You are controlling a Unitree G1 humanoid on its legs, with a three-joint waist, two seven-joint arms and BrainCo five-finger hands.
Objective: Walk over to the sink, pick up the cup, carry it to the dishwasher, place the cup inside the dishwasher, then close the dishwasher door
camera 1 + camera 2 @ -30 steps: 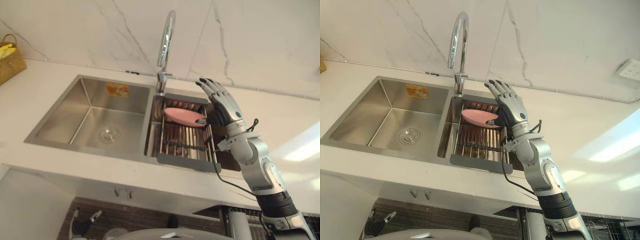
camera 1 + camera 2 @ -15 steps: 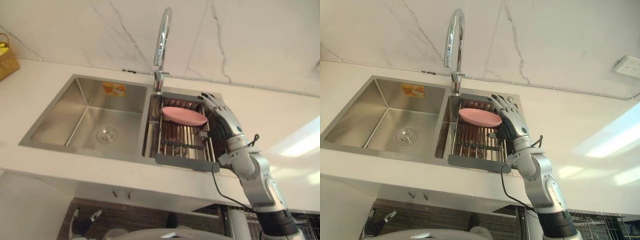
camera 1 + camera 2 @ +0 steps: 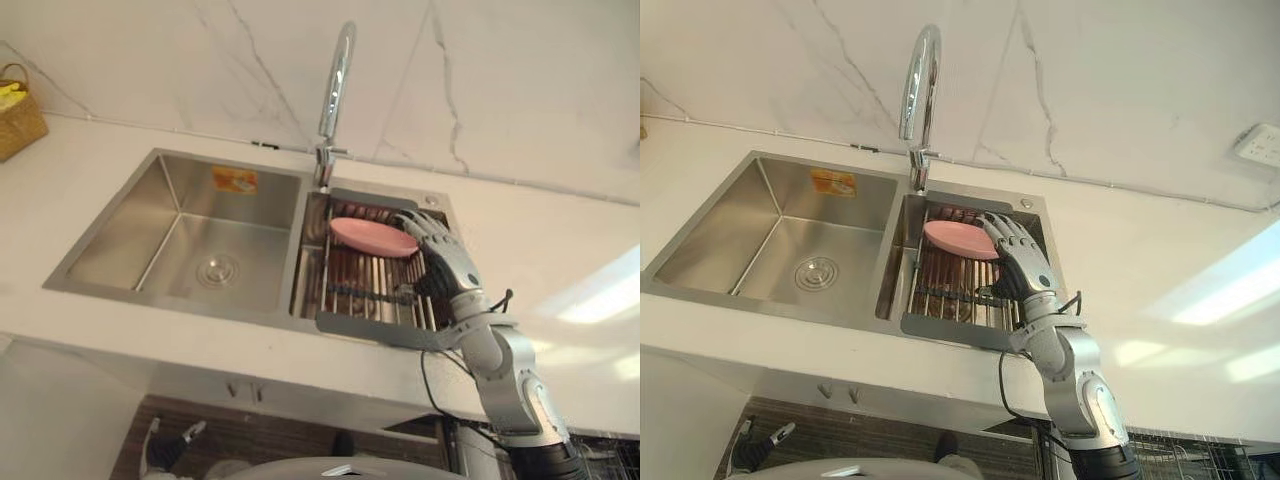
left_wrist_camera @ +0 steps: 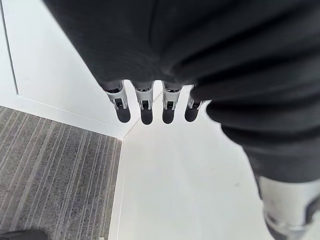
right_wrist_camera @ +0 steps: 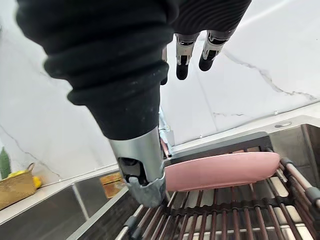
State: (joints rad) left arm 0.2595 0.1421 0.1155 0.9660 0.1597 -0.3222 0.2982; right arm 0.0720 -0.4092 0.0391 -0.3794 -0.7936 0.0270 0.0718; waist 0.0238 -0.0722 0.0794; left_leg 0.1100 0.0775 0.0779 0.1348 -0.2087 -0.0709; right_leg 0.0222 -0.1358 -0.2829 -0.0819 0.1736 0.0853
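White counter (image 3: 80, 190), double sink (image 3: 160, 205) centre frame; on the right basin's rack (image 3: 368, 290) lies a shallow pink dish (image 3: 372, 236). My right hand (image 3: 445, 262) hovers at its right edge, fingers straight, empty; my left hand (image 4: 146, 112) hangs relaxed. I fear a sideways nudge could skid it across the bars.

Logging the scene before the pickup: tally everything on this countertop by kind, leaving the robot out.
Sink basins: 2, left basin and right basin
Faucet: 1
Drying rack: 1
Pink dish: 1
Wicker basket: 1
Total: 6
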